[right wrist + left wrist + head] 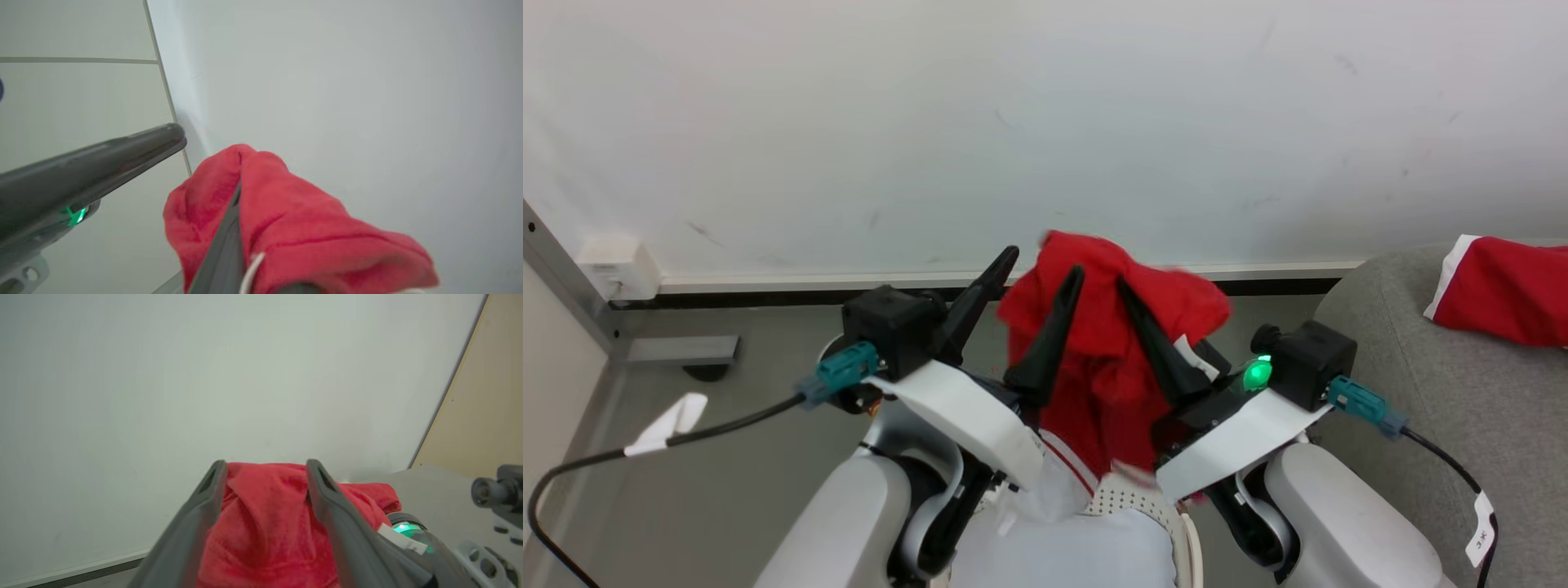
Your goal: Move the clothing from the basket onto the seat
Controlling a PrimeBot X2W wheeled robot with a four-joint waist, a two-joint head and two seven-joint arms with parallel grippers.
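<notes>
Firstly, in the head view, the left hand point(1045, 263) stood with its two fingers spread wide, gripping nothing; its inner finger lay against the bright red soft fabric garment point(1107, 351). The right hand point(1129, 290) was closed on that garment, holding it raised above the cream perforated plastic basket point(1123, 495). A second red garment with white trim point(1503, 286) lay on the light grey fabric-upholstered sofa point(1413, 376).

In the left wrist view, the left hand point(266, 463) was open, the red garment point(265, 522) showing between its fingers.

In the right wrist view, the right hand point(235, 204) was clamped shut, the garment point(310, 232) draped over it.
</notes>
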